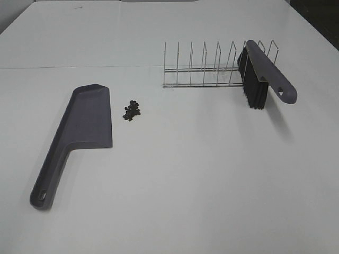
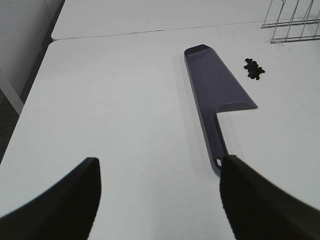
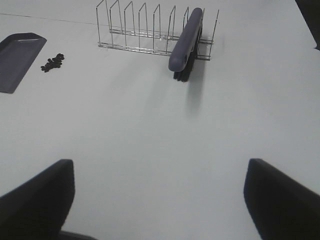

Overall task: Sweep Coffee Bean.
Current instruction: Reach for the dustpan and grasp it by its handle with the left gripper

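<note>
A small pile of dark coffee beans (image 1: 132,110) lies on the white table just right of the grey dustpan (image 1: 87,124), which lies flat with its handle toward the front left. The beans (image 2: 254,68) and dustpan (image 2: 216,85) also show in the left wrist view, and in the right wrist view as beans (image 3: 52,62) and dustpan (image 3: 18,57). A grey brush with black bristles (image 1: 259,74) leans in the wire rack (image 1: 206,66); it also shows in the right wrist view (image 3: 186,42). My left gripper (image 2: 160,200) is open and empty, short of the dustpan handle. My right gripper (image 3: 160,200) is open and empty, well short of the brush.
The wire rack (image 3: 145,30) stands at the back right of the table. A seam between two table tops runs across the back (image 1: 79,67). The table's left edge (image 2: 30,95) drops off in the left wrist view.
</note>
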`<state>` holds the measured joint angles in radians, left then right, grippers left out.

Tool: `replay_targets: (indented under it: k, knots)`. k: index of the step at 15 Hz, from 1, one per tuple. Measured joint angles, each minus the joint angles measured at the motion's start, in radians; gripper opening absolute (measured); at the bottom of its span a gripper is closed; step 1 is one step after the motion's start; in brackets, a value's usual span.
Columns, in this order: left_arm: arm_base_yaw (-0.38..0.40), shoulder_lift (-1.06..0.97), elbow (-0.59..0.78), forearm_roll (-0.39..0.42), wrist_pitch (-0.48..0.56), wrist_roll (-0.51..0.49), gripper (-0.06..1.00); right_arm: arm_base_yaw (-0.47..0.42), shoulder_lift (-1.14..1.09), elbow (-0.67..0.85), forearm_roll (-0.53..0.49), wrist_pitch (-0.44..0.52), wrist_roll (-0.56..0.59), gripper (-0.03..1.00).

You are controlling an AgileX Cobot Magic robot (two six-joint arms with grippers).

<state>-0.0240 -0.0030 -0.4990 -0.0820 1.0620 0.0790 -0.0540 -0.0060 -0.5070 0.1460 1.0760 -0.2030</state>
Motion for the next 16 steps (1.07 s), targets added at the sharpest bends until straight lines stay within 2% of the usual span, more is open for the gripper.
replay_targets:
  k: [16]
  knots:
    - [0.0, 0.0, 0.0, 0.0, 0.0, 0.0, 0.62, 0.0, 0.0, 0.0, 0.0, 0.0, 0.0, 0.78]
